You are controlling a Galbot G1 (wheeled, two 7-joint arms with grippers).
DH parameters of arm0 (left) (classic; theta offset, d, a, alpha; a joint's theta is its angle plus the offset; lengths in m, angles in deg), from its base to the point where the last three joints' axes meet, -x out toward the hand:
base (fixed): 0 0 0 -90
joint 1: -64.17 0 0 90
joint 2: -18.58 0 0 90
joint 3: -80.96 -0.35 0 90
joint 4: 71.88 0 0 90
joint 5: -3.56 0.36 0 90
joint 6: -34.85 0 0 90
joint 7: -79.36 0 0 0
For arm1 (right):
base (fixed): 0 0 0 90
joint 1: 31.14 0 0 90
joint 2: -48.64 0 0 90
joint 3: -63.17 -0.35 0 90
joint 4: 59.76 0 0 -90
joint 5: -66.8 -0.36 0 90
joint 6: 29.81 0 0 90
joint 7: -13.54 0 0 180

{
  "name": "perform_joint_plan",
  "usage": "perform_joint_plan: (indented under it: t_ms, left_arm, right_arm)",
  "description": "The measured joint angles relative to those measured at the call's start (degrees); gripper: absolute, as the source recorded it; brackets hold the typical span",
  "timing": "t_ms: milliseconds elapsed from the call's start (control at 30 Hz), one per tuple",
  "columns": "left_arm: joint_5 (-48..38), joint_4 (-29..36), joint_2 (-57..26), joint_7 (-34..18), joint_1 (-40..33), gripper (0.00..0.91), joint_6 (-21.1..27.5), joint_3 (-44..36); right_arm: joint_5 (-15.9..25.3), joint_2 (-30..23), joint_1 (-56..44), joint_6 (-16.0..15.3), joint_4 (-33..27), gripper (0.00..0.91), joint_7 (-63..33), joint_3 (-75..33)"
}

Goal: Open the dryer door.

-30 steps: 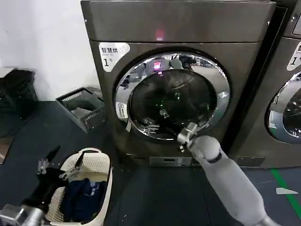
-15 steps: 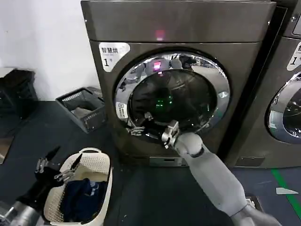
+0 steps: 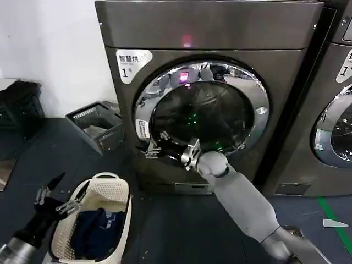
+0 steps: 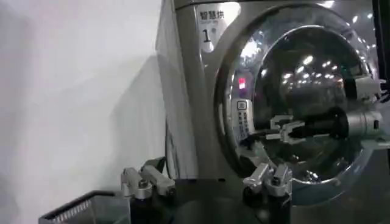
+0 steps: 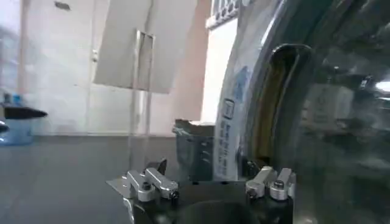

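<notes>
A: How many machines are recorded?
B: Two. One dryer, dark grey-brown, is marked with a white "1" sticker and one small pink light. A second grey machine, partly seen, is placed just beside it on the right.

A: And the dryer door?
B: One, round, chrome-ringed around dark glass, set in the front of the dryer. In the right wrist view a narrow gap is seen along its left rim.

A: Tools?
B: Two. The right tool is held at the door's lower-left rim, fingers apart; whether the rim is touched cannot be told. The left tool is held low at the left, beside the basket, fingers likewise apart, clamped on nothing.

A: Other items listed?
B: One white laundry basket holding dark blue cloth, on the floor before the dryer; one dark grey crate by the wall; one black object farther left. The door's lower part is crossed by the right arm.
</notes>
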Motion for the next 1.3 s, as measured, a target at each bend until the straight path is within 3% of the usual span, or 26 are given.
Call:
perform_joint_plan:
  t_ms: [333, 467, 767, 1133, 1300]
  left_arm:
    - [-6.31, -5.88, -6.95, -0.19, -3.18, 0.907, 0.07, -1.18]
    - [-10.16, -8.78, -9.02, -0.41, -4.95, 0.907, 0.25, -2.39]
    - [-14.81, -15.08, -14.33, -1.29, -9.98, 0.907, 0.87, -5.38]
    - [-17.53, -23.53, -20.00, -1.65, -17.76, 0.907, -1.04, -15.00]
    - [-19.76, -27.18, -23.35, 0.23, -22.27, 0.907, 0.34, -21.16]
  right_arm:
    - [-1.78, 6.19, -3.52, -1.15, 6.48, 0.907, 7.94, -0.37]
    - [-4.92, 8.45, -5.06, -2.40, 9.43, 0.907, 11.67, -1.45]
    - [-6.51, 13.32, -9.44, -4.98, 15.81, 0.907, 20.55, -5.54]
    - [-7.17, 18.81, -16.64, -5.11, 20.96, 0.907, 31.53, -12.14]
    - [-7.15, 20.66, -20.16, -5.13, 22.73, 0.907, 36.94, -15.65]
